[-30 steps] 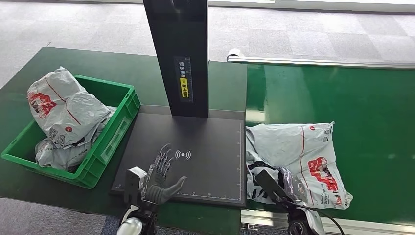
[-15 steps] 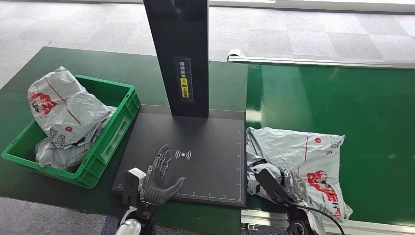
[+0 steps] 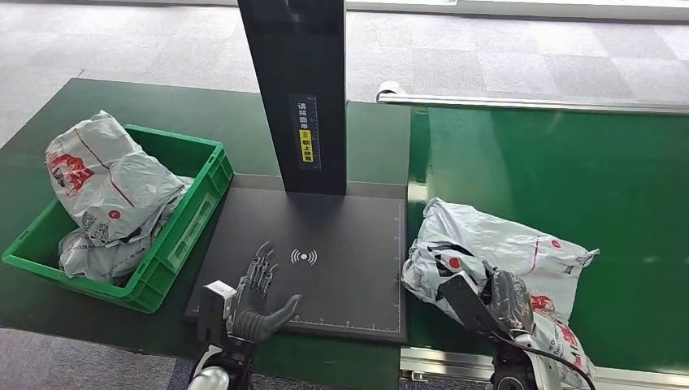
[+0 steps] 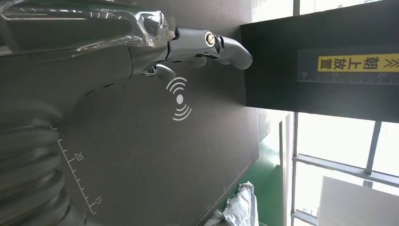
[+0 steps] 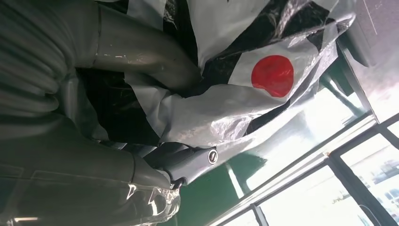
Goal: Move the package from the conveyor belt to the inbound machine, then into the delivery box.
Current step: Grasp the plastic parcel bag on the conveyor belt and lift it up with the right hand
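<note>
Package (image 3: 496,248) now bunched and lifted off the belt, gripped by right robot hand (image 3: 508,299); left robot hand (image 3: 258,296) stays spread, empty.

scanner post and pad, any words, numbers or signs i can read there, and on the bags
"朝上放置": yellow label on the black post.
"10", "15", "20": scale under the label.
"20", "15": ruler marks on the scanner pad.
Wireless-wave sign: on the pad.
Bag print: too blurred to read.

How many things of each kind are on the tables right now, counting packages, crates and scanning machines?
Grey plastic mailer packages: 3 — one on the conveyor belt in the right hand, two in the crate
Green crate: 1
Inbound machine: 1
Total: 5
</note>
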